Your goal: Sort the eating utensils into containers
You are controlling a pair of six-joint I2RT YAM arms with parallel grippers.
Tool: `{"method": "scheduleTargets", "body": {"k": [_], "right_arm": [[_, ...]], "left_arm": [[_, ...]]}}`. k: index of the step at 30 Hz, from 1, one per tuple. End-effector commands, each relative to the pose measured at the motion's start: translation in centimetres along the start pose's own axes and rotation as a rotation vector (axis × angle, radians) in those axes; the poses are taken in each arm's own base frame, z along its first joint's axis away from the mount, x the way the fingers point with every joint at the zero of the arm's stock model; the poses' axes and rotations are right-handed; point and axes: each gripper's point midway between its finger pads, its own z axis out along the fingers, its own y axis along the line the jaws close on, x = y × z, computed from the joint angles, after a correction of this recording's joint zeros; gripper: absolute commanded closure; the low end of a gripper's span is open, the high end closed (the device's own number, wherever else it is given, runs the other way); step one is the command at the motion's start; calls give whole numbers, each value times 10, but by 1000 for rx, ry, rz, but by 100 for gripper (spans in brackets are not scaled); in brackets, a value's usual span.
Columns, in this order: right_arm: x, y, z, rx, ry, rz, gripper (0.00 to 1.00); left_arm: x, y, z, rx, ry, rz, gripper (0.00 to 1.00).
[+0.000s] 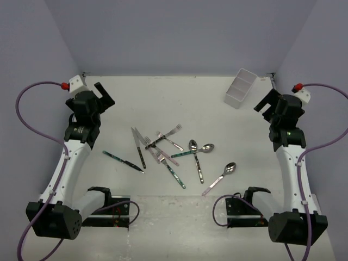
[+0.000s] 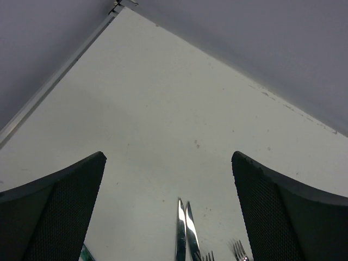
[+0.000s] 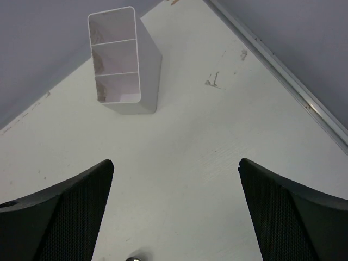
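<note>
Here, the eating utensils [image 1: 168,155], about ten forks, spoons and knives, lie loosely scattered and partly crossed mid-table [image 1: 163,98], between two robot arms. The white three-compartment bin [image 1: 240,88] sits at the far right, near the right gripper [image 3: 175,161]. That and the left gripper [image 2: 168,157] hold their fingers wide apart, gripping nothing.

The left wrist view's bottom edge cuts off two knives [image 2: 180,235] and fork tines [image 2: 238,251].

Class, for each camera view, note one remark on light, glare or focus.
Top view: even light, faint shadows, spoons glinting. Left wrist view: bright glare on the knives. Right wrist view: bin sharp and softly lit.
</note>
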Motion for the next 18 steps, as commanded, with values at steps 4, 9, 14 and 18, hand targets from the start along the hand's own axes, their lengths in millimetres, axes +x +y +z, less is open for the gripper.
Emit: {"method": "scheduleTargets", "body": {"k": [4,9,14,18], "right_arm": [[-6,3,-23,-48,-41,30,1],[38,-3,-29,-36,124,105,1],[121,-24,-44,34,340,146,1],[192,-26,-70,127,511,86,1]], "left_arm": [[-18,-9,-2,40,-58,-41,0],[-8,-13,5,58,-29,-34,0],[6,-15,12,68,8,-23,0],[13,-18,16,78,30,-14,0]]}}
